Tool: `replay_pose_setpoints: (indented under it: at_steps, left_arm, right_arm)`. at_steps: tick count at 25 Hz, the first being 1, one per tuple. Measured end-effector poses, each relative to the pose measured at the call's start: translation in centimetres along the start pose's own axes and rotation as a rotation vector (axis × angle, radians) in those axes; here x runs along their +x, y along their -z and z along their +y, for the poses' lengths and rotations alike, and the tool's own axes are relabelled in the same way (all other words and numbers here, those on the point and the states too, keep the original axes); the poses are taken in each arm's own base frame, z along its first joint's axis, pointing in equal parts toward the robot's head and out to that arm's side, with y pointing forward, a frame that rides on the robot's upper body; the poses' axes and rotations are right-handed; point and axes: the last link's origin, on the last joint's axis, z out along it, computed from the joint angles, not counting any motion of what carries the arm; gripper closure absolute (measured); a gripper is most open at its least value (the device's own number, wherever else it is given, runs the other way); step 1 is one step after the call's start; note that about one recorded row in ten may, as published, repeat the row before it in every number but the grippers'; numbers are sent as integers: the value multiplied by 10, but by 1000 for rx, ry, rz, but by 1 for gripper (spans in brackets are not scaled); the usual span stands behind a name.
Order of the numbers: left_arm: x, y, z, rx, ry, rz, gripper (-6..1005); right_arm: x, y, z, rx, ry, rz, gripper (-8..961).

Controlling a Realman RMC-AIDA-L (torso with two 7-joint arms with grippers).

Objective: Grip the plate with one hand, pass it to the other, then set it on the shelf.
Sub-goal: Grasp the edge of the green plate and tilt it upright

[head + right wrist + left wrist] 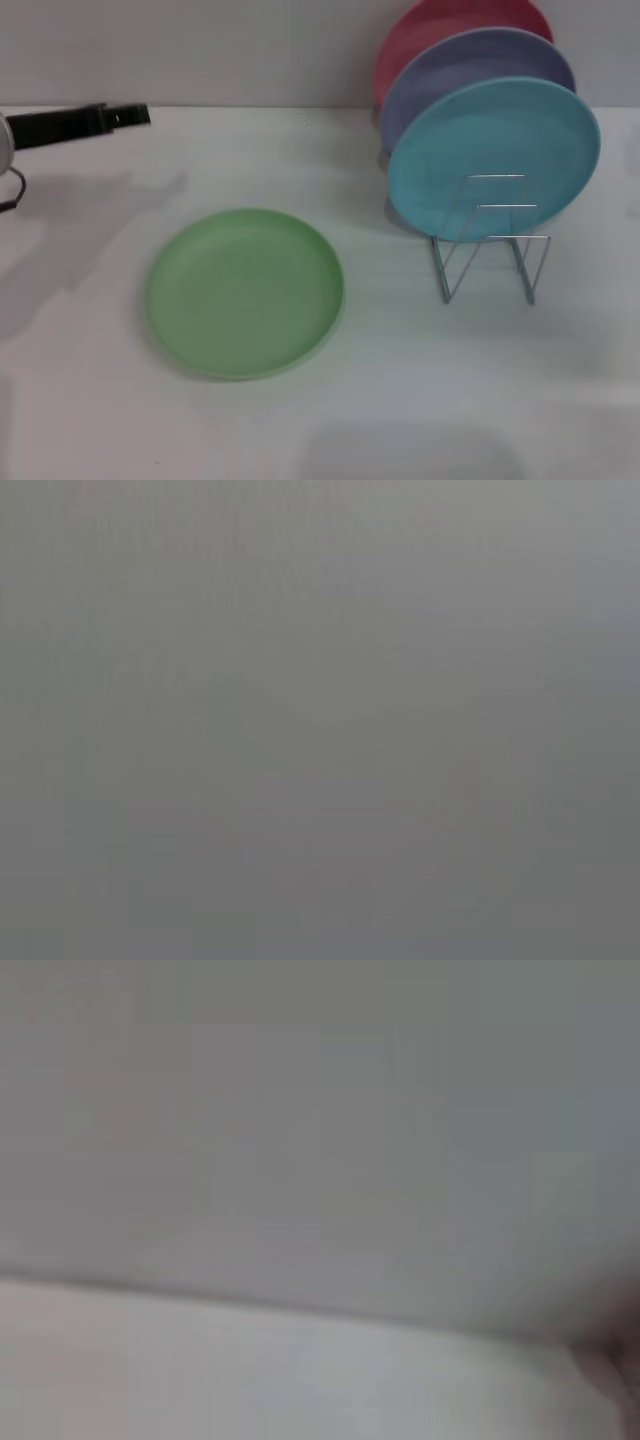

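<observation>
A: Where is the light-green plate [245, 291] found?

B: It is seen lying flat on the white table [400, 400], lower left of centre in the head view, rim up. Nothing is touching it, so the grip is judged not yet made.

A: And the wire rack [490, 240]?

B: It is placed to the right of the plate, well apart. Three plates are stood on edge in it: a light-blue plate [495, 155] at the front, a lavender plate [470, 75] behind it, a pink-red plate [440, 25] at the back. Bare loops are left at the front, presumably the slot meant for the green one.

A: Which gripper is at work?

B: The left gripper [128, 115] is seen at the upper left edge, held level above the table, up and left of the plate. Whether its fingers are open or closed cannot be told. The right gripper is not seen at all; its wrist view gives only blank grey.

A: Why a handover?

B: Probably because the plate lies on the left and the rack on the right.
</observation>
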Motion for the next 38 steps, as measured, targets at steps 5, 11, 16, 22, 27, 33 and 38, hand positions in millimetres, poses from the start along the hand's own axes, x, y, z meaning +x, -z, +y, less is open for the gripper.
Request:
replay_pose_setpoints:
  at_steps: [5,11,16,22,27,33,38]
  left_arm:
    - [-13,16,-1,-46,-1,-170,167]
    - [-28,23,2,-9,-36,-360,169]
    - [-33,20,7,1,-49,-424,170]
    - [-37,14,14,16,-67,-485,171]
    - [-43,7,15,8,-48,-517,173]
    - [-49,-3,16,4,-36,-538,174]
    - [-51,-7,16,5,-31,-541,175]
  right_arm:
    - [-2,-4,-2,0,6,-8,320]
    - [-3,-9,-6,2,34,-7,320]
    - [-4,-10,-7,13,33,-13,320]
    - [-4,-10,-8,15,34,-14,321]
    - [-4,-10,-8,15,35,-13,321]
    - [-4,-10,-8,15,35,-13,321]
    - [-4,-10,-8,15,36,-13,320]
